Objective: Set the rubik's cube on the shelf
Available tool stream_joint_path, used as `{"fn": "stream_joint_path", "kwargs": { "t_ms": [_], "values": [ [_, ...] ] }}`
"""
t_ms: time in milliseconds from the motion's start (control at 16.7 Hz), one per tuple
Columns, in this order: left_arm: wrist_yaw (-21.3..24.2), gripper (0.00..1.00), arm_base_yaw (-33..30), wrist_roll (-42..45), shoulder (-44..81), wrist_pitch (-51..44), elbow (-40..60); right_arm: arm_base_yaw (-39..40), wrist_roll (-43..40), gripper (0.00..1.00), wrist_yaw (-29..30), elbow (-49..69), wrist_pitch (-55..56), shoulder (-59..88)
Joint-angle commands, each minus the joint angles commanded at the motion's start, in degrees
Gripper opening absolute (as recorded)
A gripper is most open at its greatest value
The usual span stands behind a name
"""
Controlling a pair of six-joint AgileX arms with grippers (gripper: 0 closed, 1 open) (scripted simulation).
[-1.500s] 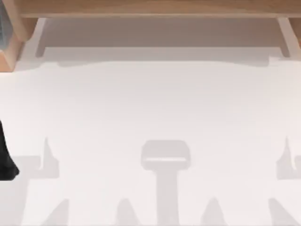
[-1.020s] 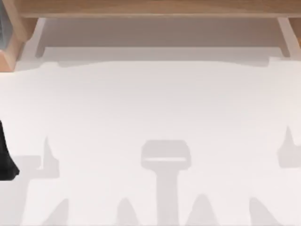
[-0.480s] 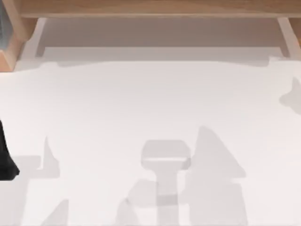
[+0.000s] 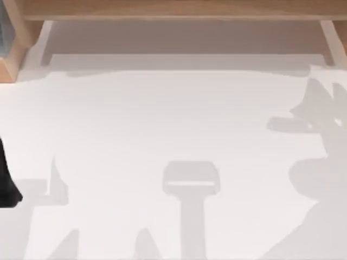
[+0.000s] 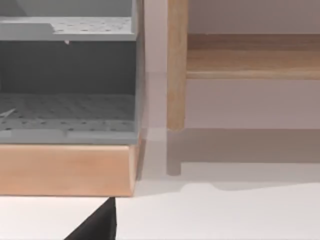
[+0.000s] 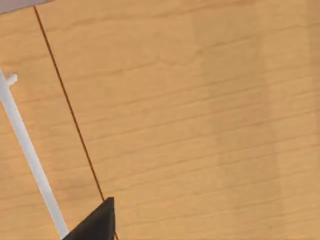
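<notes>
Left arm [image 4: 6, 179]: a dark shape at the desk's left edge; your left gripper [image 5: 97, 222] shows as a dark wedge facing the wooden cabinet
Left jaws: released or clenched, you cannot tell
Wooden cabinet [image 5: 65, 170]: stands at the far left corner, with grey perforated trays inside, just beside the shelf's end post
Shelf [image 4: 173, 8]: long light-brown board along the far side of the desk, raised on wooden posts [image 4: 332, 40], nothing seen on the stretch in the top view
Desk [image 4: 162, 119]: white, crossed by grey shadows, with the largest shadow [image 4: 320, 162] on the right side
Right gripper [image 6: 95, 222]: a dark wedge close over light-brown wood grain, seemingly a separate panel, beside a white handle-like bar [image 6: 25, 150]
Right jaws: you cannot tell their state either
Rubik's cube: where it sits cannot be told from these views
Handling: expect a light, stiff cube with slick plastic tiles; take it squarely across two opposite flat faces, near mid-height, since a corner grip could slip or twist a layer
</notes>
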Motion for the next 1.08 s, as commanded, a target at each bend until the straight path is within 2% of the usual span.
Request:
{"fn": "stream_joint_path", "kwargs": {
  "t_ms": [360, 780, 1080],
  "values": [
    [0.0, 1.0, 0.0, 0.0, 0.0, 0.0, 0.0, -3.94, -12.61, 1.0, -3.18, 8.9, 9.78, 18.98],
    [0.0, 1.0, 0.0, 0.0, 0.0, 0.0, 0.0, -4.01, -13.63, 1.0, -3.28, 9.61, 10.39, 20.46],
    [0.0, 1.0, 0.0, 0.0, 0.0, 0.0, 0.0, -3.21, -13.72, 1.0, -2.3, 14.72, 7.79, 22.78]
  ]
}}
